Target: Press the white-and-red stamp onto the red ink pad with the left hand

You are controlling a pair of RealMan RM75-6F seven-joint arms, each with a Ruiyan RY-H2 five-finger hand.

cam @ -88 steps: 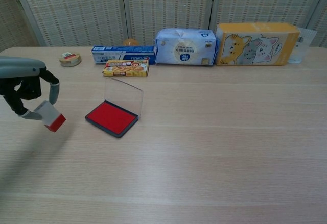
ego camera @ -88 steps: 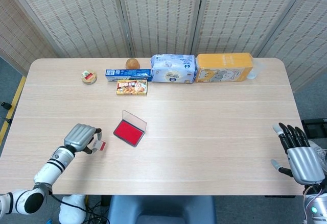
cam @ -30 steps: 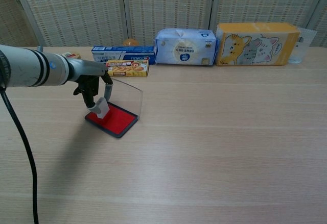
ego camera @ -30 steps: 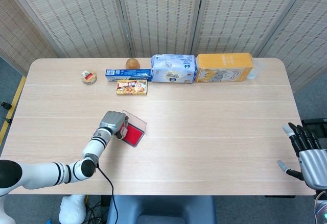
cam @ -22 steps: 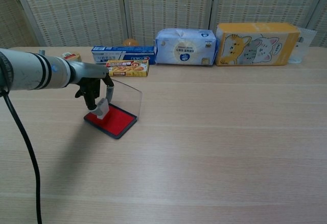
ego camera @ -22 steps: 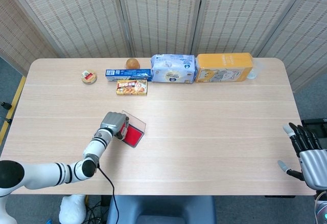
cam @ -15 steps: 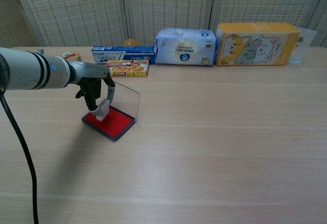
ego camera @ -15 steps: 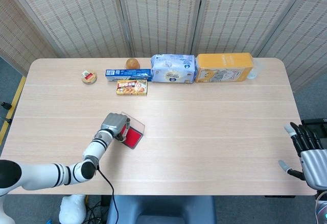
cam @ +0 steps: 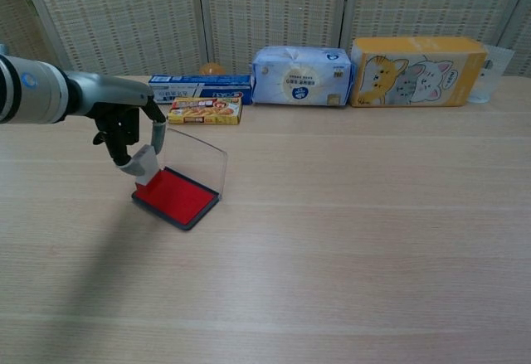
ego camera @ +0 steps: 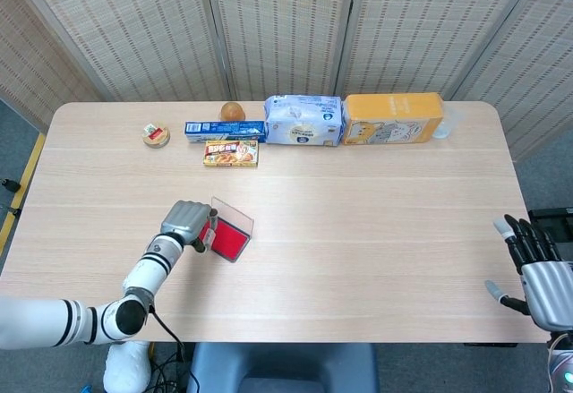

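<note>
Head cam: high, looking steeply down, whole table. Chest cam: low, nearer, facing screen. Both share ink pad.

A pale wooden bench carried an open red ink pad near its left front. Along its far edge lay a small tin, blue carton, yellow box, tissue pack and orange box.

Light wooden table — woven folding screens behind it
</note>
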